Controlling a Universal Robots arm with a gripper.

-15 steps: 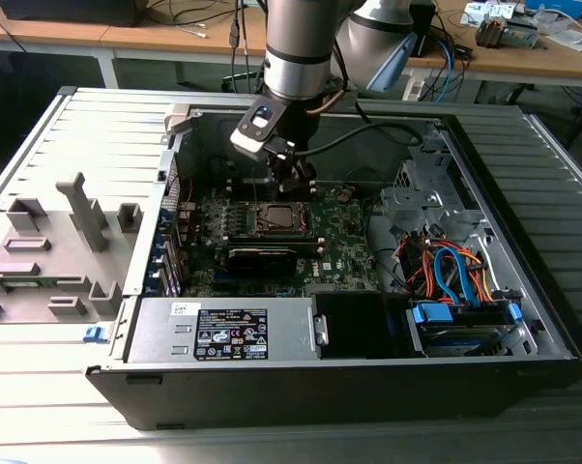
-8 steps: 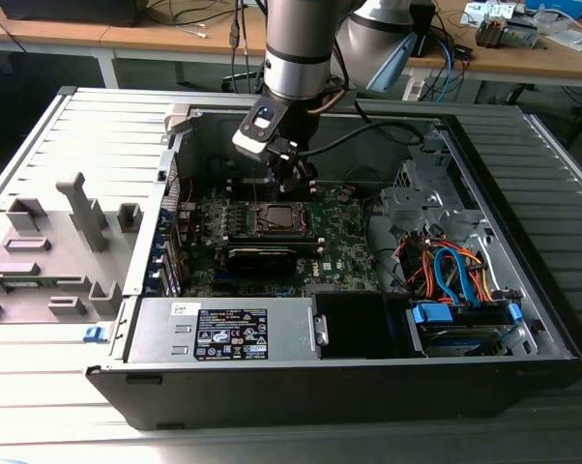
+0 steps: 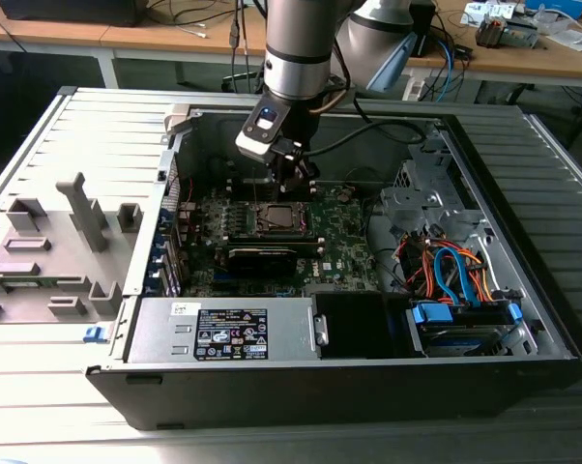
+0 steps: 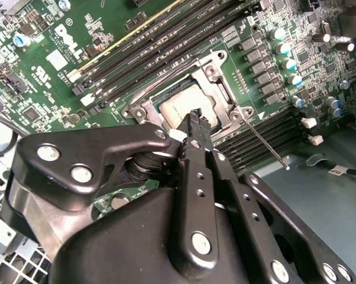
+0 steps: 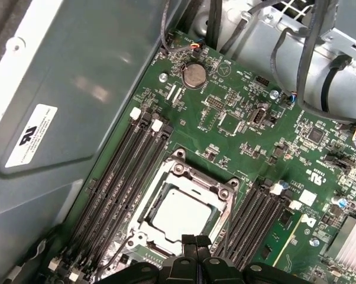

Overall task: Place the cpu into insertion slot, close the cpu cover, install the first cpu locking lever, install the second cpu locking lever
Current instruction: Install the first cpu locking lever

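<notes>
Above cpu cover (image 5: pixel 193 184) edge: tool (image 5: pixel 196 240) pinched together, nothing held; cpu (image 5: pixel 183 214) seated beneath cover.

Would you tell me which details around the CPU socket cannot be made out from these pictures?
1. Second wrist view: the gripper covers one side of the cpu and of the cpu cover.
2. First wrist view: the gripper hides the cpu cover's adjoining edge.
3. Exterior view: the insertion slot is too small to show how the cpu cover lies.

The cpu (image 5: pixel 181 214) lies, seemingly seated, in the insertion slot (image 5: pixel 196 177).
</notes>
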